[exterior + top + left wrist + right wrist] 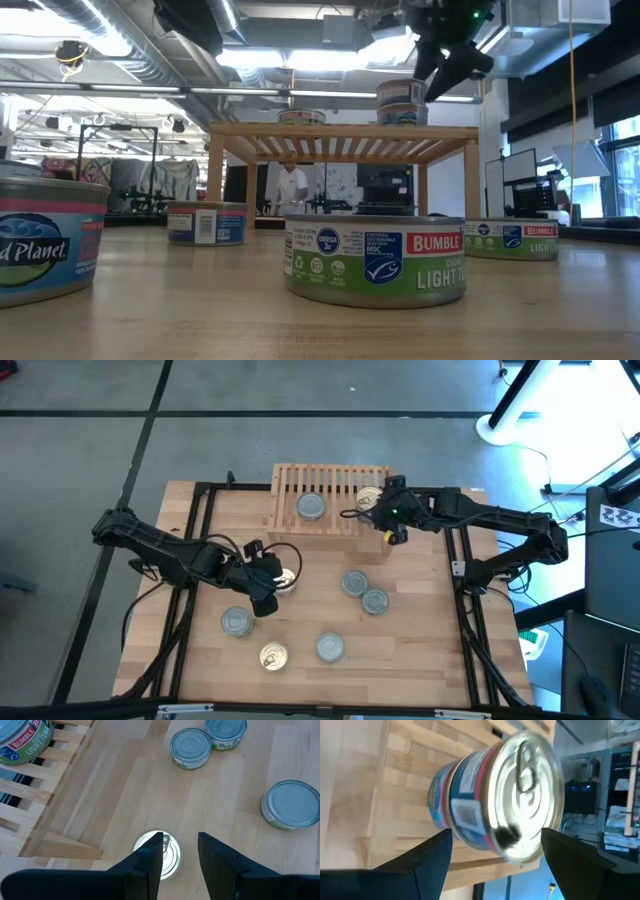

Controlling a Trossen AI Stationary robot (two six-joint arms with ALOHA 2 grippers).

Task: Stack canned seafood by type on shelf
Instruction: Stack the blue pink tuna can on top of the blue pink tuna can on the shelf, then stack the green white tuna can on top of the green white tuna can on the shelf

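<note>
High view first: the shelf [330, 485] stands at the far side of the tabletop [420, 650] with a silver-topped tin [311, 506] on its slats and a gold-topped tin [368, 499] near its right end. The right gripper [385, 510] hangs at that gold tin. The left gripper [268, 582] is over a second gold-topped tin [286, 580] on the tabletop. Two silver tins [364, 591] lie just beside each other right of centre, and a silver tin [237, 622], a gold tin [273, 656] and another silver tin [330, 648] sit along the near side.

Low view: three shelved tins show on top of the rack, one at left and two stacked at right, and the right gripper [452, 62] hangs beside the right-hand stack [402, 102].

Left wrist view: the jaws stand narrowly apart and empty, hovering above the gold tin [159, 854], which looks wider than the gap between them. I judge they should spread wider before descending, centred on the tin's rim.

Right wrist view: the jaws stand wide either side of the blue-labelled gold tin [495, 802] without touching it. It seems set down on another blue-labelled tin on the shelf; I would lift straight away so as not to nudge it, leaving its top free for the next gold tin.
</note>
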